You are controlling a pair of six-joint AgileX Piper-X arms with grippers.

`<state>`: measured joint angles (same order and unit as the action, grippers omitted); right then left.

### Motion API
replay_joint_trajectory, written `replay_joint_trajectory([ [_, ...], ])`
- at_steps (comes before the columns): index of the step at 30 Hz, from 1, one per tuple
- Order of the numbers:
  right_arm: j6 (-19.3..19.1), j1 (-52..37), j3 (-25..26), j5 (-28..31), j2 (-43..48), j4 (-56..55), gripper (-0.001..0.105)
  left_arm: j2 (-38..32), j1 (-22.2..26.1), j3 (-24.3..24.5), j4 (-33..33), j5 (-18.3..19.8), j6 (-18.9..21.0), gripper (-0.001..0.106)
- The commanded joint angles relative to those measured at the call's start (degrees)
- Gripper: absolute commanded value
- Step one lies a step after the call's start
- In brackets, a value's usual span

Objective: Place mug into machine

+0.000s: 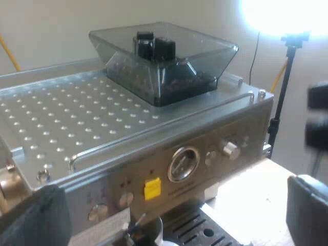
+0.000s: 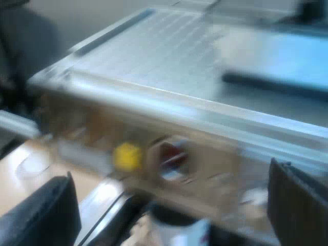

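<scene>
The espresso machine [image 1: 154, 154] stands close below my left gripper [image 1: 179, 197], which is open with nothing between its black fingers [image 1: 36, 220]. The machine's dark bean hopper [image 1: 164, 59] sits on its dimpled metal top. On the front panel are a round gauge [image 1: 183, 164], a yellow tag [image 1: 152, 188] and knobs. My right gripper [image 2: 169, 171] is open too and faces the same front panel [image 2: 154, 154], which is blurred. Under that front a white mug-like shape [image 2: 179, 233] shows between and beyond the right fingers [image 2: 300, 205]; I cannot tell whether it touches anything.
A light stand [image 1: 279, 97] rises beyond the machine's far corner, with a dark blurred shape [image 1: 318, 118] near it. The slotted drip tray [image 1: 195, 230] lies under the front. A faint clear round shape [image 2: 31, 164] rests on the wooden table [image 2: 15, 189].
</scene>
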<state>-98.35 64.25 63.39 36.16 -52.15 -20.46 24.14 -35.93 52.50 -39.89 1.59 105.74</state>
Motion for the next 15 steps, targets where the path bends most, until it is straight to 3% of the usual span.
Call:
replay_joint_trajectory([
  [1, -0.9, -4.0, 0.6, -2.4, 2.8, -1.7, 0.077, 2.6, 0.4, 2.5, 0.5, -1.2, 0.8, 0.087],
  [6, -0.5, -15.3, 0.6, -10.3, 7.4, -7.2, 0.077, 5.0, 2.3, 4.2, 0.5, -1.6, 0.8, 0.087],
  [7, -0.5, -15.3, 0.6, -10.7, 7.6, -7.4, 0.077, 7.8, 8.1, 6.1, 0.5, -1.1, 1.2, 0.087],
  [8, -0.5, -20.8, 0.6, -14.2, 8.9, -9.7, 0.077, 9.1, 13.6, 7.1, 0.3, 2.6, 1.6, 0.087],
  [11, -0.5, -28.3, 0.6, -19.3, 10.2, -13.1, 0.077, 9.9, 20.5, 7.3, 0.3, 6.0, 2.2, 0.087],
  [15, -0.5, -39.4, 0.6, -26.7, 10.9, -17.1, 0.077, 9.9, 29.3, 7.3, -0.7, 7.5, 2.2, 0.087],
])
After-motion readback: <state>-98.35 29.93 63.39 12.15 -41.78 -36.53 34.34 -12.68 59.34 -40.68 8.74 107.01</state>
